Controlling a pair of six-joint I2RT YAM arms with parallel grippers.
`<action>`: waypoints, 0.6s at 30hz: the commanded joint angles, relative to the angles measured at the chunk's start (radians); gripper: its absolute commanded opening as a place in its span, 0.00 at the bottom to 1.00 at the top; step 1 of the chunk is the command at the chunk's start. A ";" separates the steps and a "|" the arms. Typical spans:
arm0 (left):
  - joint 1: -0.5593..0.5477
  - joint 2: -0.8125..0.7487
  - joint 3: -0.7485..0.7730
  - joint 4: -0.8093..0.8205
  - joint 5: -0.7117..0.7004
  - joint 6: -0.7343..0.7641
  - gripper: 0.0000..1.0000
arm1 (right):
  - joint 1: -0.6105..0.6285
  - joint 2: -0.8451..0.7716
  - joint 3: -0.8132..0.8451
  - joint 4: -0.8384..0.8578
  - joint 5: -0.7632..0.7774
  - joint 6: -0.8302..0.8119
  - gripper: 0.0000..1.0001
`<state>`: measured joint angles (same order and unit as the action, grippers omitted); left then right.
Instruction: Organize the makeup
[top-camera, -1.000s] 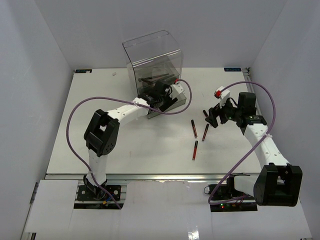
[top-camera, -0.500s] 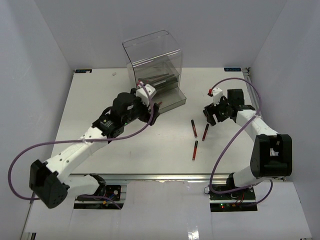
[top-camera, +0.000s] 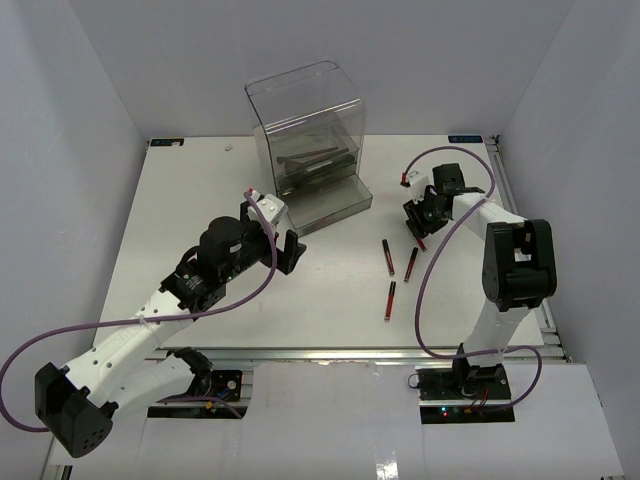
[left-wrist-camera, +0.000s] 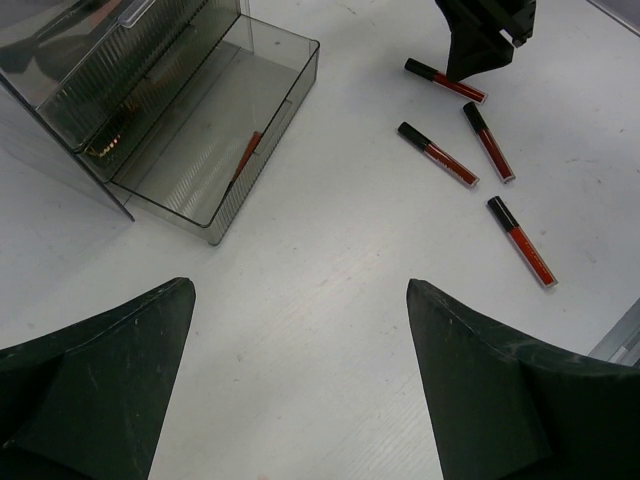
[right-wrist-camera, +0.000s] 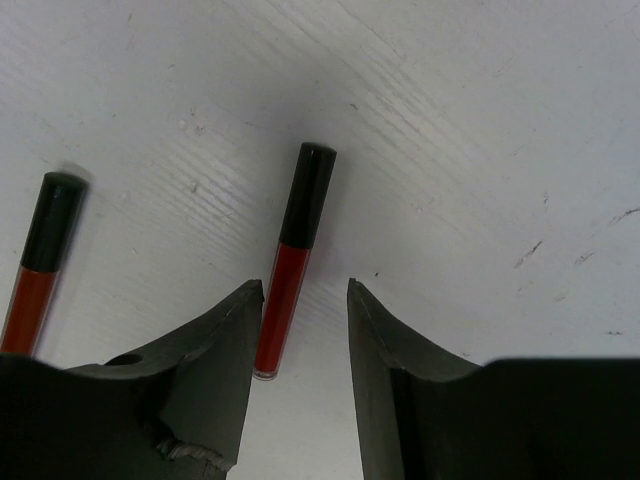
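progress: one red tube (left-wrist-camera: 245, 158) sitting in the drawer (left-wrist-camera: 300, 95), four loose tubes (left-wrist-camera: 438, 154) waiting | right gripper (right-wrist-camera: 305, 290) straddling one, jaws apart, not clamping | left gripper (left-wrist-camera: 300, 290) hanging wide open

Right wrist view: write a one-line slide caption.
Right gripper, jaws open, straddles a red-and-black tube on the table; a second tube lies alongside.

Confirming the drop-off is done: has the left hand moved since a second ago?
Yes. The left hand has drawn back from the clear drawer box, toward the table's near edge, and is open.
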<state>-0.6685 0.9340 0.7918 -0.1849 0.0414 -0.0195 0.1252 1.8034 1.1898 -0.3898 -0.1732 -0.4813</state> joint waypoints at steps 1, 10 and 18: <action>0.006 -0.014 0.003 0.017 0.035 -0.017 0.98 | 0.008 0.046 0.062 -0.021 0.019 0.001 0.45; 0.006 -0.015 0.004 0.015 0.042 -0.017 0.98 | 0.010 0.101 0.077 -0.032 0.017 -0.002 0.37; 0.006 -0.011 0.001 0.016 0.037 -0.015 0.98 | 0.011 0.108 0.125 -0.058 0.001 -0.042 0.19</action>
<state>-0.6685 0.9325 0.7914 -0.1802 0.0681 -0.0269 0.1318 1.9060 1.2612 -0.4272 -0.1583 -0.4852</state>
